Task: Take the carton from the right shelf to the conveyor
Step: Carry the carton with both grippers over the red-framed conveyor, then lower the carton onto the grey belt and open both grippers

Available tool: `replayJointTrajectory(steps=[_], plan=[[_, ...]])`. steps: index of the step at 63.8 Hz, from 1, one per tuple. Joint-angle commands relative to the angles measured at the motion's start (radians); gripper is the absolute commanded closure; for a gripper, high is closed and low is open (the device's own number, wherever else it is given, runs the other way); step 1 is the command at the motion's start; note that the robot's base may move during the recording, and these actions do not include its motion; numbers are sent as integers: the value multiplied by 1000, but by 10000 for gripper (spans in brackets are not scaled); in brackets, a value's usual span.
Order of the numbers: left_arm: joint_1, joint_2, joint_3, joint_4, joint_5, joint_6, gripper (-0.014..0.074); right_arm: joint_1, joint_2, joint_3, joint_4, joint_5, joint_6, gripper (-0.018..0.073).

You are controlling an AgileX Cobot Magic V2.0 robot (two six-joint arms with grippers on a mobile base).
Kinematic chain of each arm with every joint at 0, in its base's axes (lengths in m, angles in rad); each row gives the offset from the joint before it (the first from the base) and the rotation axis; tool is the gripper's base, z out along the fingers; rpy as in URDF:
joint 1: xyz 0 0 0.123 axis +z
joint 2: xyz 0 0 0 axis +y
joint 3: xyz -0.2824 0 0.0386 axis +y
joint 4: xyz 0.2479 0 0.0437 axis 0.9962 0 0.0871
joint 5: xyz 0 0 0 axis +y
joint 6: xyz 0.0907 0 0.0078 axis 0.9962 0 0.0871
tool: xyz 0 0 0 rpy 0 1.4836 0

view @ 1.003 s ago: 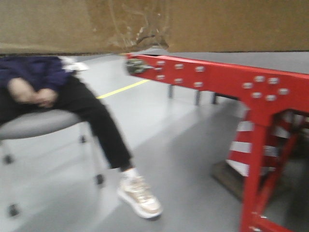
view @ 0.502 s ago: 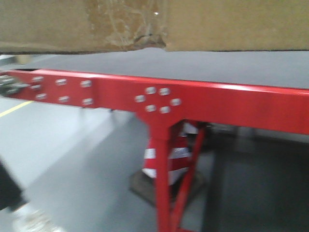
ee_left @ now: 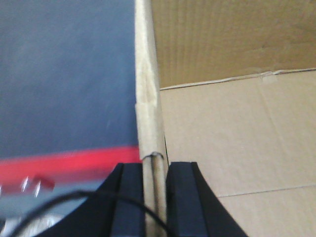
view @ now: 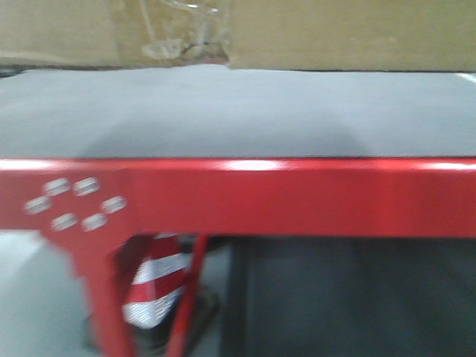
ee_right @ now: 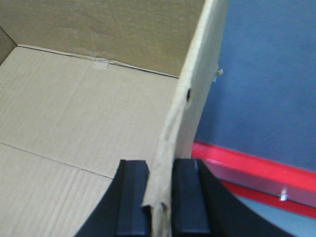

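**Carton partly over the belt, held by both side walls: forward first, then the drop**

Conveyor [view: 223, 111]: in the front view the dark grey belt fills the middle of the frame from 9 to 3 o'clock. Its red frame rail [view: 297, 197] runs parallel along the belt's near edge.

Carton [view: 335, 33]: it spans the top of the front view at 12 o'clock, with its long side parallel to the rail. Its lower edge meets the far part of the belt. I cannot tell whether it touches the belt or hangs just above it. Both wrist views show belt outside the walls and the red rail toward 6 o'clock, so I judge the carton is only partly over the conveyor and clear of the right shelf, which is not in view.

Left gripper [ee_left: 155, 170]: narrowed onto the carton's left wall [ee_left: 145, 89], one finger inside and one outside. The belt lies at 9 o'clock of that wall.

Right gripper [ee_right: 159, 168]: pinched the same way on the right wall [ee_right: 197, 84], with the belt at 3 o'clock.

Finding: the carton sits between my two grippers, neither nearer than the other. The move ahead turns on keeping both walls level while going forward and then lowering.

Minor: a taped tear [view: 186, 48] shows at the seam on the near face.
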Motion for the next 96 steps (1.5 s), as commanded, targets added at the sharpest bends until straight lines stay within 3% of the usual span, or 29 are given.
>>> replayJointTrajectory(steps=[1, 41, 96], plan=[[5, -4, -7, 111, -15, 1, 614, -2, -18, -1, 19, -36, -17, 628], [5, -4, -7, 160, -15, 1, 614, -2, -18, -1, 19, -36, -17, 628], [5, -4, -7, 164, -15, 1, 614, -2, -18, -1, 19, -36, -17, 628]])
